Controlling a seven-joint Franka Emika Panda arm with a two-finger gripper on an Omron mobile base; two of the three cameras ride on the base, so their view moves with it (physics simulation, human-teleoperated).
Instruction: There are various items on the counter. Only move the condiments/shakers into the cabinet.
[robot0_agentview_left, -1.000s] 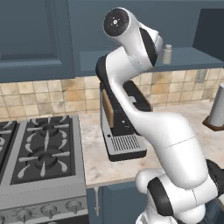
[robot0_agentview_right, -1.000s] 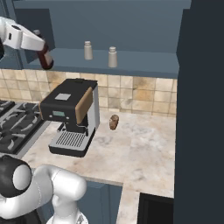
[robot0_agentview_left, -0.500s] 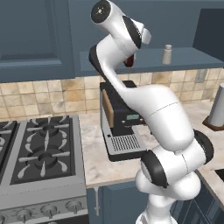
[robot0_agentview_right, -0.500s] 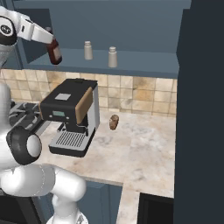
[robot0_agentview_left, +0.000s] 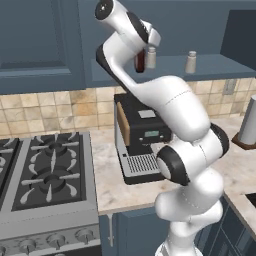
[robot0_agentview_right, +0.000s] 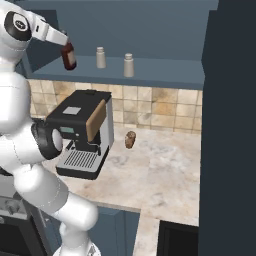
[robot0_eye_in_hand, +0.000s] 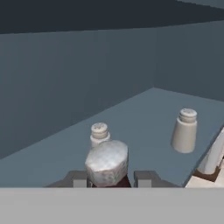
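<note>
A beige marbled stone bench (robot0_agentview_right: 165, 172) runs under a tan tiled backsplash, with a grey stove with black burner grates (robot0_agentview_left: 45, 175) at its left end and a black-and-silver coffee machine (robot0_agentview_right: 80, 135) standing on it; a tall grey cylinder with a brown base (robot0_agentview_left: 248, 122) stands further along, and a small brown object (robot0_agentview_right: 130, 139) lies near the machine. Above, the dark blue-grey wall cabinet (robot0_agentview_right: 165, 70) stands open, two pale grey-white cylindrical shakers (robot0_agentview_right: 101, 57) (robot0_agentview_right: 129, 65) upright and apart on its shelf floor. The end effector (robot0_agentview_right: 64, 42) pinches the small dark brown-red bottle (robot0_agentview_right: 69, 56) by its neck, holding it at the shelf's left end, just off the floor; its long axis is near vertical, its capped top pointing up.
</note>
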